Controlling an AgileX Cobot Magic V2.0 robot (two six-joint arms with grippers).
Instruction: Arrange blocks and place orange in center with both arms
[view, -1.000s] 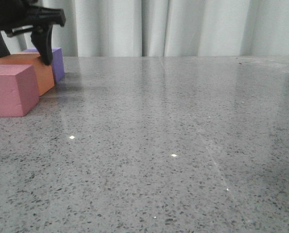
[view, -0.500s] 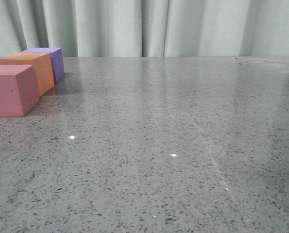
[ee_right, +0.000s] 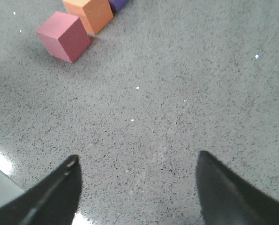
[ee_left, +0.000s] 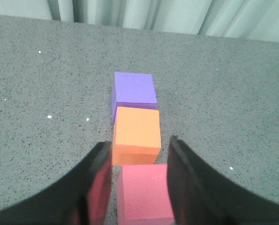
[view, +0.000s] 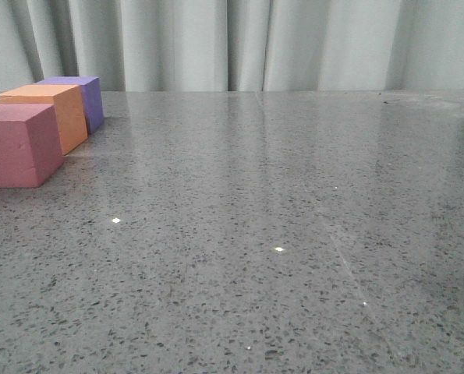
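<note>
Three cubes stand in a row at the table's far left: the pink cube [view: 17, 144] nearest, the orange cube [view: 52, 113] in the middle, the purple cube [view: 83, 97] farthest. The left wrist view shows the same row: purple cube [ee_left: 133, 90], orange cube [ee_left: 135, 133], pink cube [ee_left: 144, 192]. My left gripper [ee_left: 138, 145] is open and empty, held above the row, its fingers framing the pink cube. My right gripper [ee_right: 137, 161] is open wide and empty over bare table, well away from the pink cube [ee_right: 63, 36] and the orange cube [ee_right: 88, 13]. Neither gripper shows in the front view.
The grey speckled table [view: 278, 234] stretches to the right of the cubes. A pale curtain [view: 294, 43] hangs behind its far edge. A bright strip at the table's edge shows in the right wrist view [ee_right: 1, 161].
Earlier my left gripper was over the orange cube in the front view; it has since left that view. The cubes have not moved.
</note>
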